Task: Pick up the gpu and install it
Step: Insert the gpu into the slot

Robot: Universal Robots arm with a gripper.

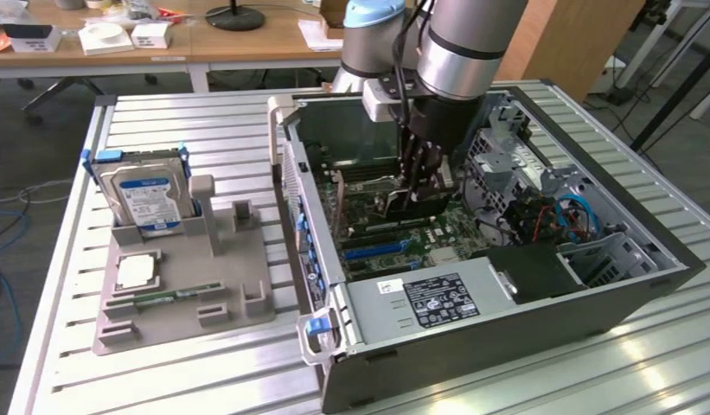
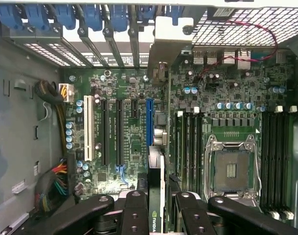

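Nearest you in the exterior view, at the lower centre of the frame, the power supply (image 1: 447, 298) with its black label sits in the front corner of the open computer case (image 1: 505, 346). A blue latch (image 1: 319, 327) hangs on the case's near corner. Just behind the power supply lies the motherboard (image 1: 384, 238). Over it, mid-frame, your gripper (image 1: 422, 192) reaches straight down into the case on the arm (image 1: 458, 52). The claw is clamped on the gpu (image 1: 401, 206), which hangs edge-down, dark and thin, close over the board; you cannot tell whether its edge touches a slot. The wrist view shows the grip: black fingers (image 2: 135, 210) press on either side of the card, its logo between them. The card's edge runs nearly in line with the blue slot (image 2: 149, 122), and the bare processor socket (image 2: 232, 169) lies off to one side. At the exterior view's left, on the slatted metal table (image 1: 193, 121), a grey tray (image 1: 205, 259) holds a small green memory stick (image 1: 158, 296) lying flat, a pale square chip (image 1: 136, 271) behind it, and farther back a silver hard drive (image 1: 147, 197) with a blue label, standing upright. Farthest off, along the upper edge, a wooden desk (image 1: 262, 43) carries white boxes (image 1: 106, 36) and a round black stand base (image 1: 236, 17).
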